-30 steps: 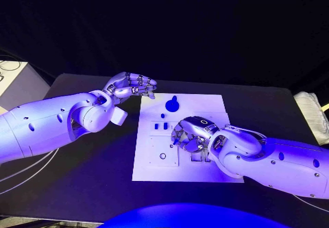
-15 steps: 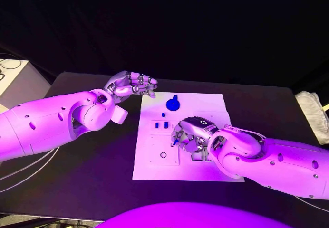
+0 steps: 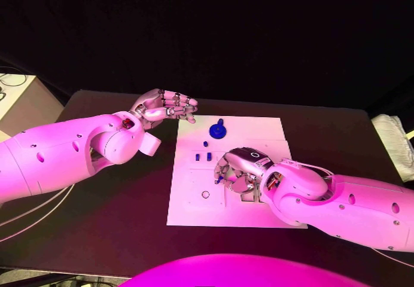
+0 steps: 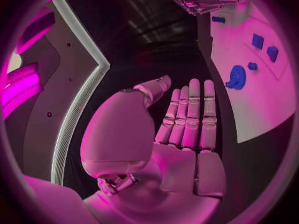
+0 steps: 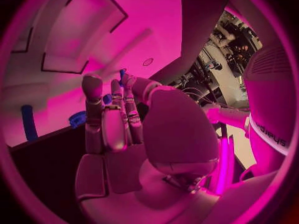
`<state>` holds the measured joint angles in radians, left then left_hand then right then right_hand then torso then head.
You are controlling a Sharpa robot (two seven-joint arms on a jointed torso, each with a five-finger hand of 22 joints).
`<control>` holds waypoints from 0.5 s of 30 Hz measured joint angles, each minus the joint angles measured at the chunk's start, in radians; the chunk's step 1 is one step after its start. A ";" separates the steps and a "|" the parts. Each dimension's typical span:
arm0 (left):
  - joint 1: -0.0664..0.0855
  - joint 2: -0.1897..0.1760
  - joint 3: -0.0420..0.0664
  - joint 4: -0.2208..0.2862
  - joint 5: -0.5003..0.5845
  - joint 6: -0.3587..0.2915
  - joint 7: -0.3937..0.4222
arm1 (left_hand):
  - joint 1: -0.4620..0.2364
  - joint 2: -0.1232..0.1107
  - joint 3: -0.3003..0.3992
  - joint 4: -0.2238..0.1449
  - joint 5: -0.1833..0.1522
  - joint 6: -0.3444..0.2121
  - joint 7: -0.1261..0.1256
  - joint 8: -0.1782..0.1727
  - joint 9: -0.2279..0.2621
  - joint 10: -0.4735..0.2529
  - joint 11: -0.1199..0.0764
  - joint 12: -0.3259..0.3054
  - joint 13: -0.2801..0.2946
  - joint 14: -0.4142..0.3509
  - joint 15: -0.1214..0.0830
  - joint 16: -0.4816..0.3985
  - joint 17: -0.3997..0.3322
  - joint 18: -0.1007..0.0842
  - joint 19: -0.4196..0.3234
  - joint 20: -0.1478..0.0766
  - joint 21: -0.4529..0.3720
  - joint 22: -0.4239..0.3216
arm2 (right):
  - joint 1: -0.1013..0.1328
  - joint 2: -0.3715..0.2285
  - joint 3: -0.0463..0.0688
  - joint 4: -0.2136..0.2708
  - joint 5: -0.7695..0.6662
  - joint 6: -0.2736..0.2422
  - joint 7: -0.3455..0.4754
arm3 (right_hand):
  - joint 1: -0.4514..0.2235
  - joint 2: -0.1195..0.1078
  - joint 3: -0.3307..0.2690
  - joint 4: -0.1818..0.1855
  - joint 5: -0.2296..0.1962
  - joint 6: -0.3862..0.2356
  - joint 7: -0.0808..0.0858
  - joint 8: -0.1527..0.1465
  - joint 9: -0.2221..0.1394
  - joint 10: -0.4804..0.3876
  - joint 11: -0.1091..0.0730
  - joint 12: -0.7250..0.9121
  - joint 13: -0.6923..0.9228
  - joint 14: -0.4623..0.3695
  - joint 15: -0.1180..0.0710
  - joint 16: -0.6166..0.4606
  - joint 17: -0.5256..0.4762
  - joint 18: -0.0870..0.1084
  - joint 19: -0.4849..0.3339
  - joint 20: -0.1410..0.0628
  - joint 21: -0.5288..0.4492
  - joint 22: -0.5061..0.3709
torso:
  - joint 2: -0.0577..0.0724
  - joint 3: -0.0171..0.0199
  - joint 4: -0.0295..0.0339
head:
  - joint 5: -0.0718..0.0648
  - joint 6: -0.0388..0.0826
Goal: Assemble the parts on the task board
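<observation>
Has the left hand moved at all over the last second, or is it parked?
No. The left hand hangs just off the far left corner of the task board, in the same spot against that corner as before, fingers apart and holding nothing.

From my station, the task board (image 3: 261, 136) under my right hand (image 3: 242, 170) looks like smooth, matt plastic. The round blue part (image 3: 218, 130) beyond that hand's fingers has a slight gloss. Both hands look like polished metal, my left hand (image 3: 164, 106) catching highlights. The table (image 3: 129, 197) beside the arms is matt black.
</observation>
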<state>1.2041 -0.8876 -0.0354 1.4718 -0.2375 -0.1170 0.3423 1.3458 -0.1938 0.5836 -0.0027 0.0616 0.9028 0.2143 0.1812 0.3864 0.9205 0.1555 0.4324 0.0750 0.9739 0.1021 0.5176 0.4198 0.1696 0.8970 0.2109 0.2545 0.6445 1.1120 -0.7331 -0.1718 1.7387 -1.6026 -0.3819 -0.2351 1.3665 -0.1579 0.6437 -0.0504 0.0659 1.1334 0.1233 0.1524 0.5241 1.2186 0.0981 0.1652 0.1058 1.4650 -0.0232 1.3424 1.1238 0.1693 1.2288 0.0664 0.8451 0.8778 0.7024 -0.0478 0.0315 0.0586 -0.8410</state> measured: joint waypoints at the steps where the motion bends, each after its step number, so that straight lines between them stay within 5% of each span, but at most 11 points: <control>1: 0.000 0.000 0.000 0.000 0.000 0.000 0.000 | 0.000 0.000 0.000 0.000 0.000 0.000 0.000 0.000 0.000 0.000 0.000 0.000 0.000 0.000 0.000 0.000 0.000 0.000 0.000 0.000 0.000 0.000 | 0.000 0.000 0.000 0.000 0.000 0.000 0.000 | 0.000 0.000 -0.001 0.000 0.000 0.000 0.000 0.000 0.000 0.000 0.000 0.000 0.000 0.000 0.000 0.000 0.000 0.000 0.000 0.000 0.000 0.001 | 0.000 0.0000 0.0000 | 0.000 0.000; 15: 0.000 -0.002 0.000 -0.001 0.000 0.001 -0.004 | 0.000 0.000 0.000 0.000 0.000 0.000 0.000 0.000 0.000 -0.004 0.004 0.000 0.000 0.000 0.000 -0.004 0.000 0.000 0.000 0.000 -0.004 -0.001 | 0.000 0.011 0.000 -0.009 -0.002 0.001 -0.003 | 0.001 0.001 -0.001 0.000 -0.001 0.000 0.000 0.000 0.001 0.000 0.000 -0.001 0.000 0.000 0.000 0.000 0.002 0.000 0.000 0.000 0.000 0.003 | 0.000 -0.0002 -0.0004 | 0.001 -0.002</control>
<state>1.2041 -0.8893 -0.0355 1.4712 -0.2377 -0.1162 0.3382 1.3458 -0.1938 0.5836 -0.0027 0.0616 0.9028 0.2142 0.1812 0.3865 0.9168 0.1591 0.4325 0.0750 0.9739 0.1020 0.5137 0.4196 0.1696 0.8970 0.2109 0.2507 0.6434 1.1116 -0.7220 -0.1715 1.7293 -1.6042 -0.3807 -0.2379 1.3677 -0.1567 0.6429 -0.0507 0.0651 1.1332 0.1231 0.1523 0.5248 1.2186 0.0980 0.1642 0.1061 1.4650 -0.0232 1.3424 1.1262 0.1693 1.2288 0.0664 0.8451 0.8811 0.7024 -0.0480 0.0312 0.0593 -0.8433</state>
